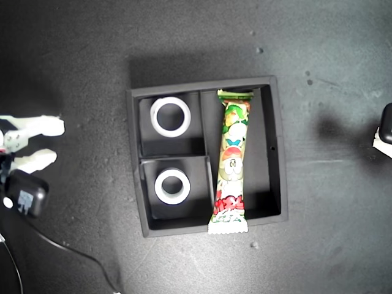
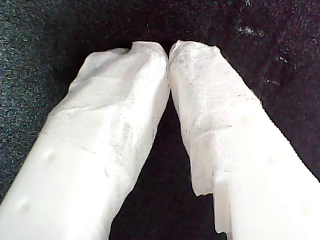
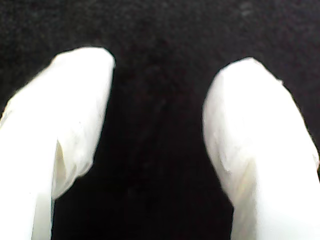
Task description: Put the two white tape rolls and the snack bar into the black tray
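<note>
You see the black tray (image 1: 275, 147) lying square on the dark table (image 1: 73, 49), and all three task things are already in it. The larger white tape roll (image 1: 171, 116) lies flat in the tray's small compartment at the upper left, as the exterior view shows it. The smaller white tape roll (image 1: 172, 186) lies flat in the small compartment just below it. A divider wall runs between the two. The snack bar (image 1: 231, 160) lies lengthwise in the tray's long compartment, close beside the wall that divides it from the two small ones. Its upper crimped end reaches the tray's far wall, and its lower crimped end rides over the tray's near wall and sticks out a little past it.

My first gripper (image 2: 169, 50) is pinched together. Its two wrapped white fingertips meet with nothing between them, above bare dark surface. My second gripper (image 3: 159, 65) stands wide, with a clear gap between its fingers and only dark surface showing through.

In the exterior view, a white-fingered gripper (image 1: 57, 142) sits well apart from the tray on the exterior view's left. Its fingers are spread and point towards the tray, and they hold nothing. A dark part of another arm (image 1: 386, 125) shows at the edge on the tray's other side. You cannot tell from the wrist views which arm is which.
</note>
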